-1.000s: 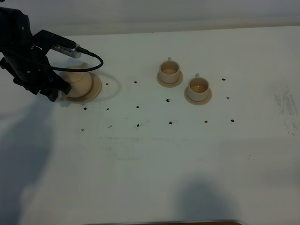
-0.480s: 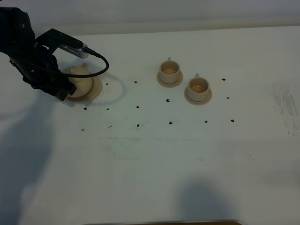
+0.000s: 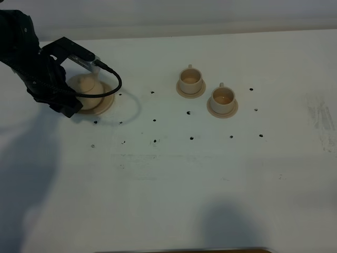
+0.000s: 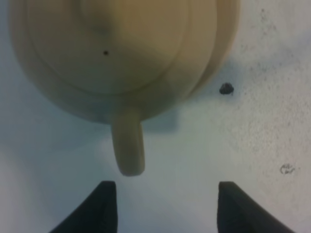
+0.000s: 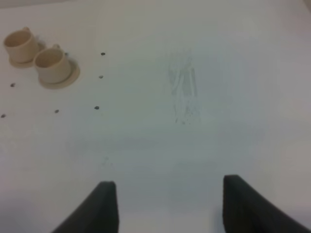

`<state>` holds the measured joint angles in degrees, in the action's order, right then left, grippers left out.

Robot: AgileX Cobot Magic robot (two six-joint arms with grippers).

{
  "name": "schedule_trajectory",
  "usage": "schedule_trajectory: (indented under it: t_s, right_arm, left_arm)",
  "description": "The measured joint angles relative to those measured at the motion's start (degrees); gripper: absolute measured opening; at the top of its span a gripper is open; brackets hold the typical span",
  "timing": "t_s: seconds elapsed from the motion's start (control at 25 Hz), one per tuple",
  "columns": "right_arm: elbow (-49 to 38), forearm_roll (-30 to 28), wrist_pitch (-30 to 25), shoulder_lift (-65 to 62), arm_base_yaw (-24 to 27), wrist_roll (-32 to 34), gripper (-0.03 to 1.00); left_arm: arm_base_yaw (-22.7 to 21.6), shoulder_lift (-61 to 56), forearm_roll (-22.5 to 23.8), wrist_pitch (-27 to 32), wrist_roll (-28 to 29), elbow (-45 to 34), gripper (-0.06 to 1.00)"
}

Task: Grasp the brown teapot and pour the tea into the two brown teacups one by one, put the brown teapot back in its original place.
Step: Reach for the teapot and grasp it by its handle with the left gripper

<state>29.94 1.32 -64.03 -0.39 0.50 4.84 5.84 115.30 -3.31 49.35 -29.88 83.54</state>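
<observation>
**Q:** White tabletop point(image 3: 174, 174) dotted with small black marks. Where is the teapot?

**A:** Squat round tan ceramic teapot point(image 4: 121, 48) sits on its wide flat tan saucer point(image 3: 108, 100). Black left gripper point(image 4: 163, 194) hangs just beside the teapot, fingers spread wide, holding nothing, not touching it.

**Q:** And the cups?

**A:** Two small tan ceramic teacups point(image 3: 190, 79) point(image 3: 222, 97) on small round saucers point(image 3: 213, 112) stand well apart from the teapot. Black right gripper point(image 5: 163, 194), far from the teapot, is wide apart too and empty.

I see the tan teapot point(image 3: 88, 89) upright, seemingly on its wide saucer point(image 3: 109, 98), well apart from the far teacup point(image 3: 190, 79) and near teacup point(image 3: 223, 97), both saucered.
</observation>
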Motion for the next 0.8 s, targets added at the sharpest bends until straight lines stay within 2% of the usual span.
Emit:
schedule_trajectory:
  t_s: [0.28, 0.8]
  right_arm:
    - [0.00, 0.00, 0.00, 0.00, 0.00, 0.00, 0.49]
    - [0.00, 0.00, 0.00, 0.00, 0.00, 0.00, 0.49]
  left_arm:
    - [-0.59, 0.15, 0.00, -1.73, 0.92, 0.00, 0.44]
    - [-0.59, 3.63, -0.17, -1.05, 8.11, 3.55, 0.44]
